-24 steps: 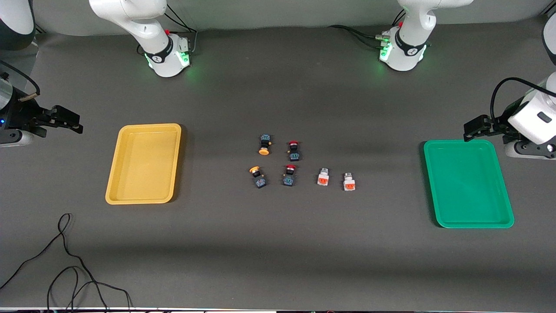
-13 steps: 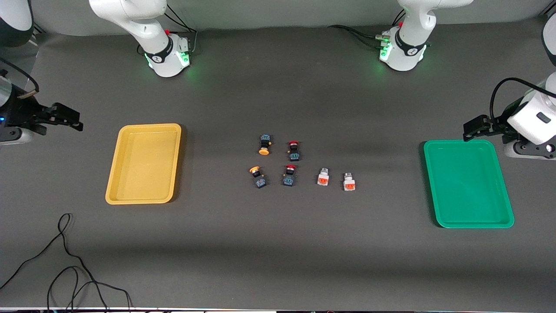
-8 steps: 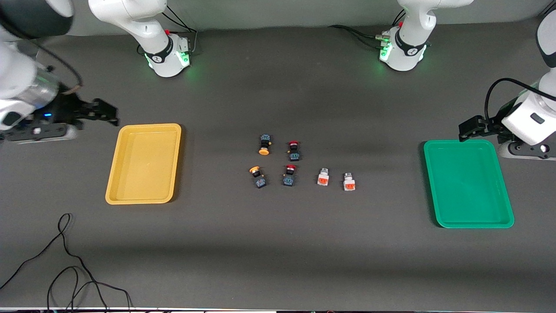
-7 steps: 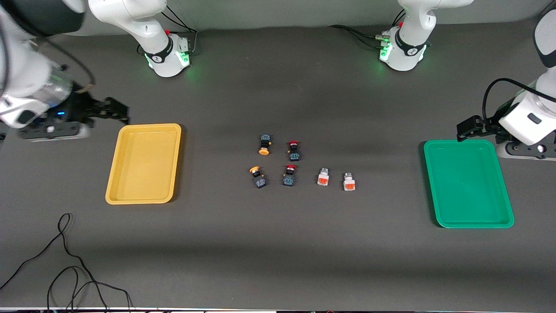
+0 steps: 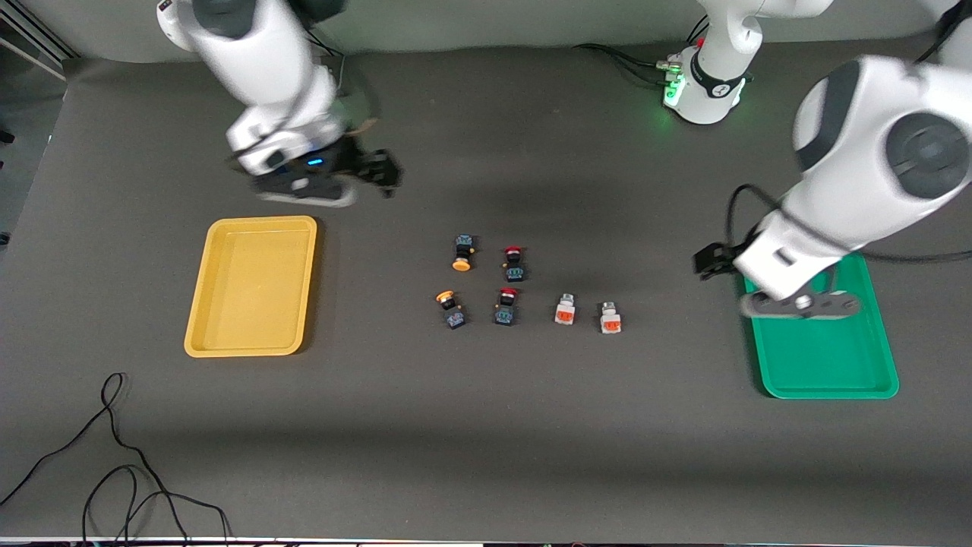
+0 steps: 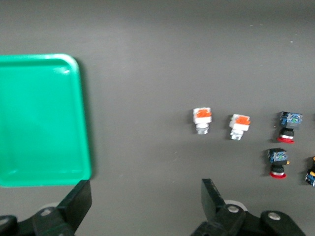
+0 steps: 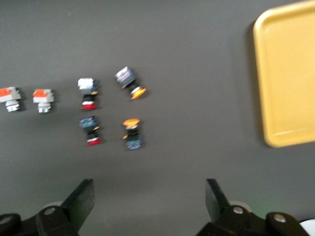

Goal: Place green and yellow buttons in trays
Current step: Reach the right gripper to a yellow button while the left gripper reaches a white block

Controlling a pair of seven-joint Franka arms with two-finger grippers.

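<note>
Two black buttons with yellow-orange caps lie mid-table. Two white switches with orange faces lie beside them, toward the left arm's end. The yellow tray sits at the right arm's end and the green tray at the left arm's end; nothing lies in the parts of them that show. My right gripper hovers open over bare table between the yellow tray and the buttons. My left gripper hovers open over the table by the green tray's edge. Both hold nothing.
Two black buttons with red caps lie among the others. A black cable snakes over the table's near corner at the right arm's end. The left arm's wrist hangs over part of the green tray.
Both arms have swung in from the table's ends toward the middle. The right gripper passed the yellow tray; the left moved to the green tray's inner edge. Buttons and trays stayed put.
</note>
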